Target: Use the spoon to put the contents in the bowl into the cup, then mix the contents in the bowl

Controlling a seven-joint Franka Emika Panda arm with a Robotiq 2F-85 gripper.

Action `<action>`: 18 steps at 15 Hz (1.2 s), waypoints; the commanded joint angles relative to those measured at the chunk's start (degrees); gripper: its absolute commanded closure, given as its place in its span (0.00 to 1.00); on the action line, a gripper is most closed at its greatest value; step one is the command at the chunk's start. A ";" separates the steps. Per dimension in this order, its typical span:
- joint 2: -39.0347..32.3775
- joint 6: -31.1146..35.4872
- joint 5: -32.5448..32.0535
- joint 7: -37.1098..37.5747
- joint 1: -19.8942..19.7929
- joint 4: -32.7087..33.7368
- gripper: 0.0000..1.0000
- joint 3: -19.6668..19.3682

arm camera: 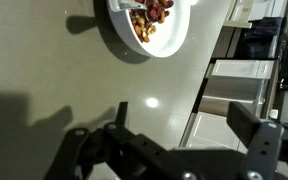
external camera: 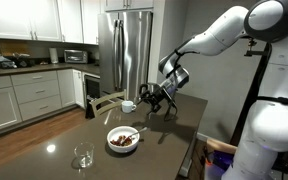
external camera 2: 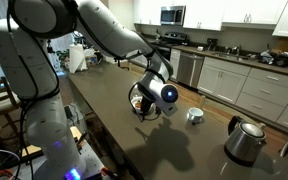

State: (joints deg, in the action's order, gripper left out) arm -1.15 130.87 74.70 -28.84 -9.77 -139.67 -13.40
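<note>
Jaws: filling the 6 o'clock edge of the wrist view, dark fingers (arm camera: 256, 140) spread wide, gripping nothing, only bare tabletop (arm camera: 74, 80) between them.
Bowl: round and white, up at 12 o'clock in the wrist view (arm camera: 171, 42), clear of the jaws; in an exterior view it sits on the tabletop at 6 o'clock from them (external camera: 123, 147).
Contents: a heap of brown and reddish chunks (arm camera: 156, 10), all inside the bowl.
Spoon: slender, resting in the bowl with its handle leaning over the rim toward 2 o'clock in an exterior view (external camera: 134, 131); no hand or finger on it.
Cup: small, squat and white (external camera: 129, 105), standing at 12 o'clock from the bowl and at 9 o'clock from the jaws, near them but apart; also seen in an exterior view (external camera 2: 194, 115).
Glass: clear and upright (external camera: 83, 155), at 8 o'clock from the bowl, well apart.
Arm: white, sweeping in from 2 o'clock (external camera: 224, 35), jaws hanging low over the tabletop.
Kettle: metal, at 4 o'clock on the tabletop (external camera 2: 246, 140).
Refrigerator: steel, at 12 o'clock behind the tabletop (external camera: 129, 45).
</note>
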 commanded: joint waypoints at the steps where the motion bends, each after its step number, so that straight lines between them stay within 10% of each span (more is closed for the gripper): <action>1: -0.09 -0.75 4.30 -10.85 -1.50 -2.81 0.00 0.03; 18: -1.41 -6.66 17.10 -15.26 -0.49 -8.57 0.00 1.71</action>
State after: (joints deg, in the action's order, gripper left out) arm -1.70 125.41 88.54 -42.09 -10.22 -148.13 -12.40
